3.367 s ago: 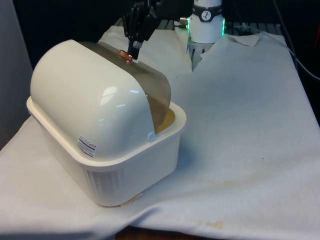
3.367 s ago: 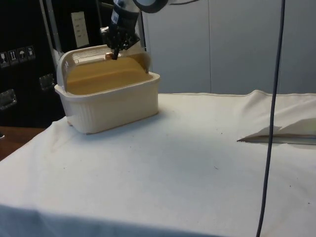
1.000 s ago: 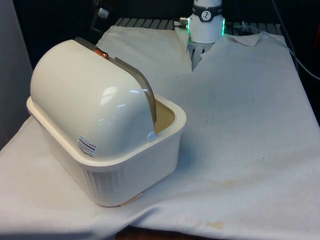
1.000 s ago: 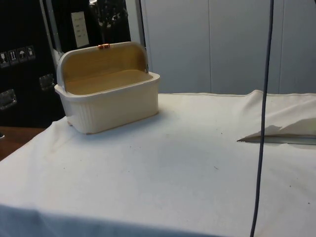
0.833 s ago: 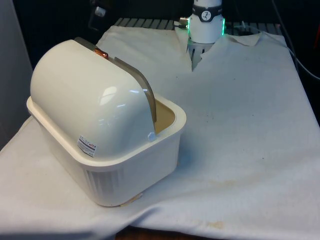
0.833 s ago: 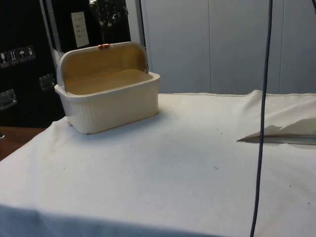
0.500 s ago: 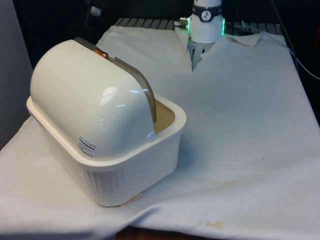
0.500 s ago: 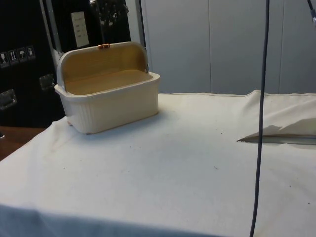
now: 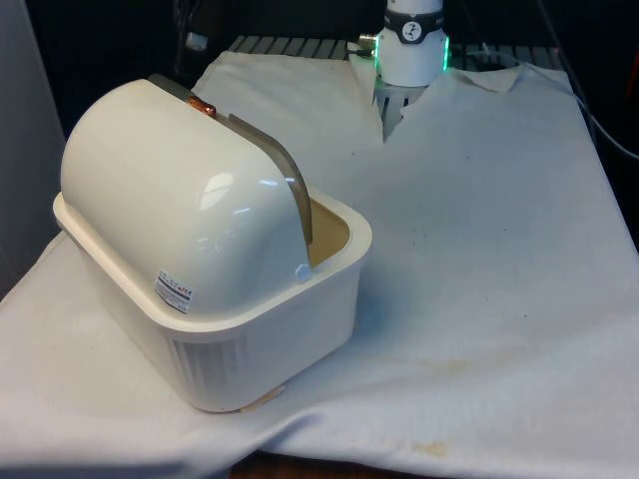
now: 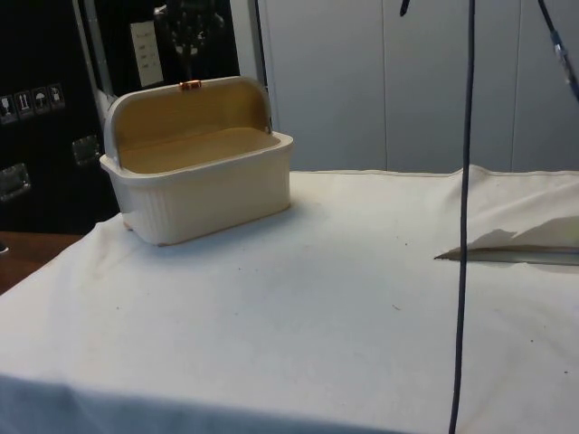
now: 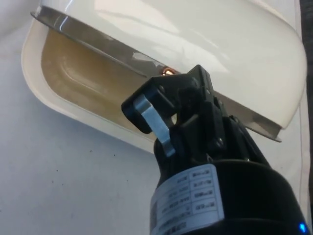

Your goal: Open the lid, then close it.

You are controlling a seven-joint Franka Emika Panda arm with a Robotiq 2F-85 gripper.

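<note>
A cream bread box (image 9: 215, 289) stands on the white cloth at the front view's left. Its rounded lid (image 9: 160, 190) is rolled back, so the tan inside (image 10: 194, 145) lies open. A small copper handle (image 9: 203, 107) sits on the lid's edge at the top of the box, and it glints by the lid's rim (image 11: 166, 72) in the wrist view. My black gripper (image 9: 190, 30) hangs in the air above and just behind that handle, clear of it. From the side, the gripper (image 10: 190, 27) is a short way over the handle (image 10: 190, 85). The gripper (image 11: 166, 98) holds nothing.
The robot's white base (image 9: 412, 40) stands at the far end of the table. A black cable (image 10: 461, 235) hangs down in the side view. A fold in the cloth (image 10: 507, 253) lies to the box's right there. The box sits close to the table's edge.
Since 3.4 s ago the lid has rolled further back and the box stands wide open. My gripper has left the handle and risen towards the front view's left; it barely moved in the last second.
</note>
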